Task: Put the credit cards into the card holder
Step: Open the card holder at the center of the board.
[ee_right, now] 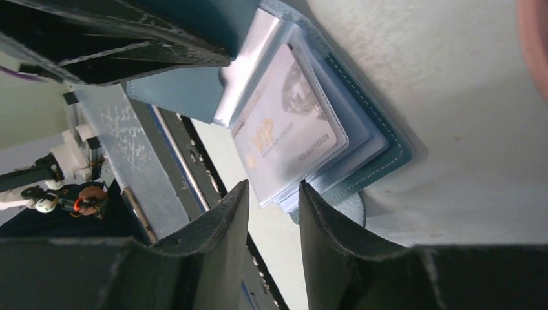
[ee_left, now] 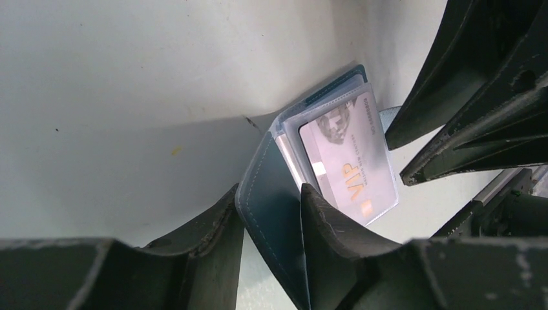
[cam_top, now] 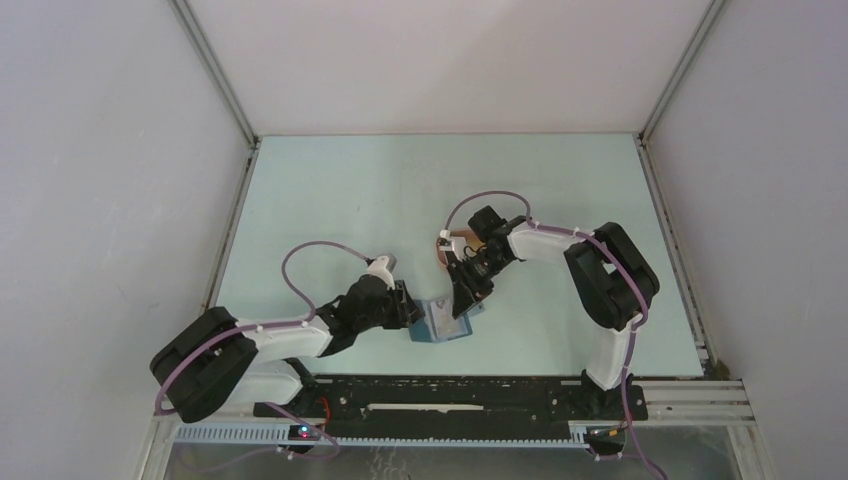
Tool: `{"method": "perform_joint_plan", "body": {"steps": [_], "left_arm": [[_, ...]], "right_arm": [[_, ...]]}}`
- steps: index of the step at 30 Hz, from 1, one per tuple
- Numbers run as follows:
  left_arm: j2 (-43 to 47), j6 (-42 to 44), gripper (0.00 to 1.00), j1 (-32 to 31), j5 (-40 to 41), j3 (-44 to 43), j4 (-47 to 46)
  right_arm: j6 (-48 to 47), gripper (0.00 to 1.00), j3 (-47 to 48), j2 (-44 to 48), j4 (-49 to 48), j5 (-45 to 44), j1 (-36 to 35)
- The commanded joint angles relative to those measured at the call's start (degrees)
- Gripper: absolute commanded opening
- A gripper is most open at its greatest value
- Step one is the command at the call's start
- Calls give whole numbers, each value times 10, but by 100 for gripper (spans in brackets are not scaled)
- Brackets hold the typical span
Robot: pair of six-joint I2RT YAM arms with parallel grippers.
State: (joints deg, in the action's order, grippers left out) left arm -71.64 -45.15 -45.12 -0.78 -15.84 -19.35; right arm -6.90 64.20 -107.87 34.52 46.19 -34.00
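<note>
The blue card holder (cam_top: 447, 323) lies open near the table's front edge. My left gripper (cam_top: 410, 308) is partly open around its left cover flap (ee_left: 274, 219), which stands up between the fingers (ee_left: 326, 223). A pale card printed "VIP" (ee_left: 352, 161) sits in the holder's clear sleeves and also shows in the right wrist view (ee_right: 287, 129). My right gripper (cam_top: 466, 292) hovers over the holder's right side. Its jaws stand a little apart with nothing between them (ee_right: 271, 194), and the sleeve edge lies just past the tips. No other cards are in view.
A salmon-pink tray (cam_top: 443, 248) sits behind the right gripper, mostly hidden by the arm; its rim shows in the right wrist view (ee_right: 537, 45). The black base rail (cam_top: 450, 395) runs along the table's near edge, close to the holder.
</note>
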Motion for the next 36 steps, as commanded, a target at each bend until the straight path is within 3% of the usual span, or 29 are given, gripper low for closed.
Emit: {"method": "perform_joint_plan", "body": {"steps": [1,21,24,31,36], "left_arm": [[-9,-6,42,2,-13,20,4],[-32,-49,43,20,-89,44,-124],[-13,-58,50,28,-93,55,-128],[54,-69,79,45,-105,80,-121],[87,-69,87,52,-104,86,-102]], "right_arm": [[3,42,15,9,4,69,0],[80,49,27,-41,-41,201,1],[85,49,43,-49,-39,214,-4],[116,50,56,-61,-62,234,-15],[131,50,63,-79,-70,240,-21]]}}
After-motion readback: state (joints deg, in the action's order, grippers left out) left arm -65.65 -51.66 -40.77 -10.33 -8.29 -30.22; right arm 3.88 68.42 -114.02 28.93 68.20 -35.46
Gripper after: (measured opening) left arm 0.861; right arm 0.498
